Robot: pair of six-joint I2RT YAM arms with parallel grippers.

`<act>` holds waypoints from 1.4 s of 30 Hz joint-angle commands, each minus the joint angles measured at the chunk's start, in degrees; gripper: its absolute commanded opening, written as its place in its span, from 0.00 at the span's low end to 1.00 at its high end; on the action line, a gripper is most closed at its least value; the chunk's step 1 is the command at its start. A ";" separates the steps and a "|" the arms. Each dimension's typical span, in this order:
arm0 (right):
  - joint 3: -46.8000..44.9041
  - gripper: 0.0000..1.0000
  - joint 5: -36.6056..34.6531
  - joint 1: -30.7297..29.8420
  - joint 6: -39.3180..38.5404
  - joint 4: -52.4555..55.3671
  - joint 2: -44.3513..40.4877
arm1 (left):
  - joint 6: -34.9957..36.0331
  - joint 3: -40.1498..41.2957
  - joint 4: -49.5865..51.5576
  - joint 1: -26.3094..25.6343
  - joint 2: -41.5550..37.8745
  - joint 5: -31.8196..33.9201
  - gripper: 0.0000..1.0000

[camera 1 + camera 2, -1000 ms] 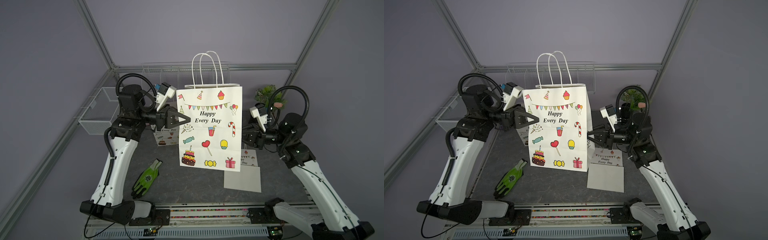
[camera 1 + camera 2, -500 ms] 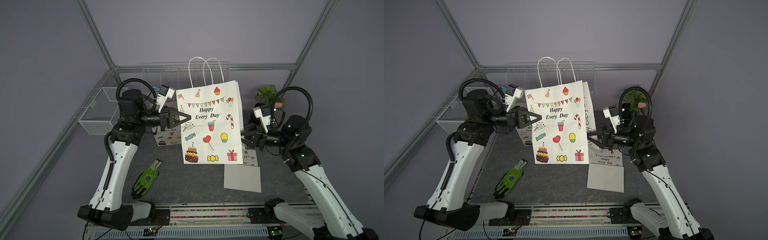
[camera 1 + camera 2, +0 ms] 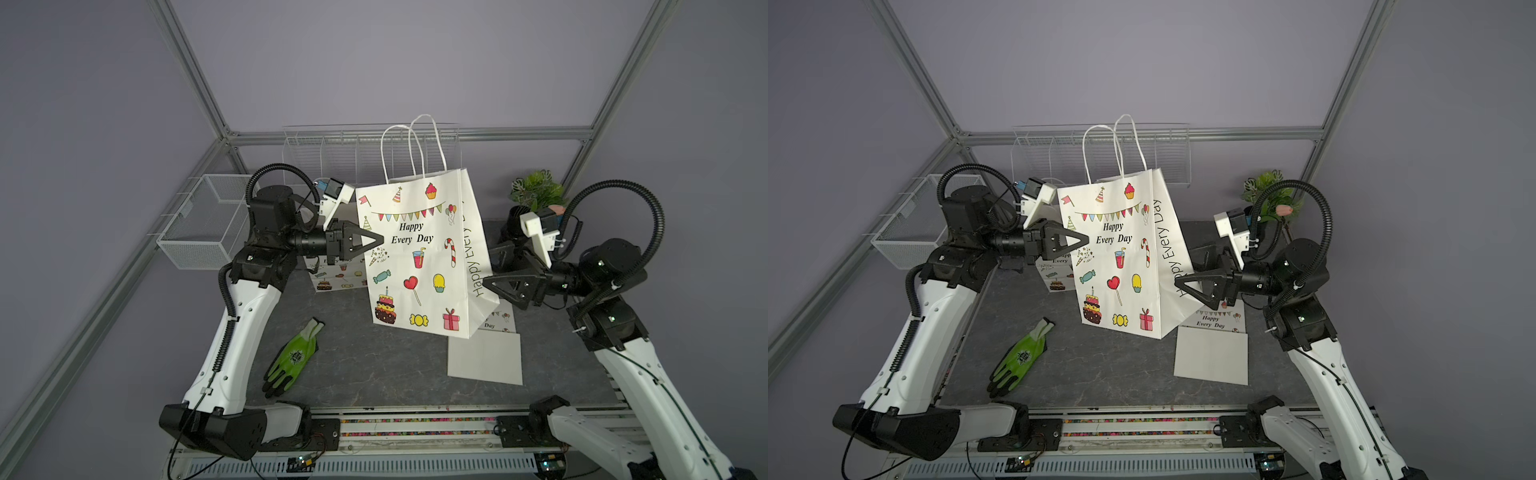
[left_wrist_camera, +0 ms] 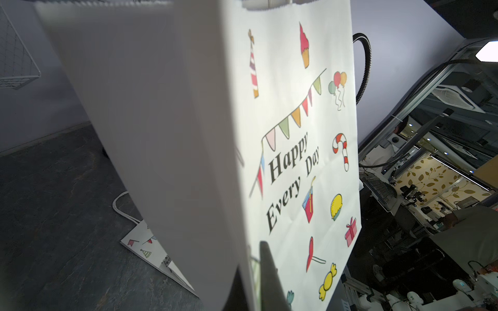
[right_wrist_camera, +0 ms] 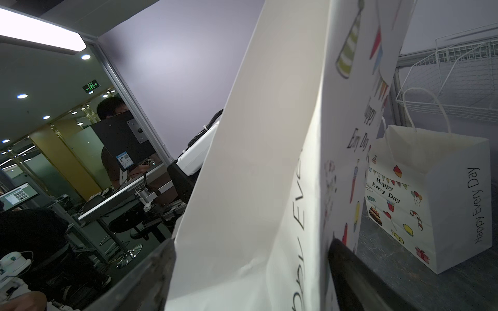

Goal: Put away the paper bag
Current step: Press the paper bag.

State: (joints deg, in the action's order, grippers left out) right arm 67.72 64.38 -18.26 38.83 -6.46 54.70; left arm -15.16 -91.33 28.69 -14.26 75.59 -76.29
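White paper bag (image 3: 419,257), party prints, tilted — left gripper (image 3: 380,240) pinches its edge; right gripper (image 3: 485,285) jaws wide apart.

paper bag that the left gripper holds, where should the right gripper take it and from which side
Probably the narrow side panel of the paper bag, low down, coming in level from the robot's right. That panel faces the open right gripper, whose jaws straddle it. The left gripper is shut on the opposite edge, so this should steady the tilted bag.
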 commanded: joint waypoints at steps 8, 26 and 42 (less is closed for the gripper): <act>5.60 0.89 -2.88 -4.01 -9.29 14.29 3.48 | 0.14 -0.18 -0.21 -0.04 0.79 1.42 0.00; 10.95 0.38 -16.94 -5.55 -18.77 28.01 6.04 | -0.22 -1.22 -0.52 -1.38 1.15 0.53 0.00; 18.34 0.23 -18.41 -5.73 -21.15 30.55 10.65 | 1.06 -1.70 0.84 -1.60 1.21 -0.26 0.00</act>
State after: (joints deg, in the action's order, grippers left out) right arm 85.58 46.04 -23.53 19.00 22.94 64.45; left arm -15.31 -91.35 29.04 -15.55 76.44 -75.55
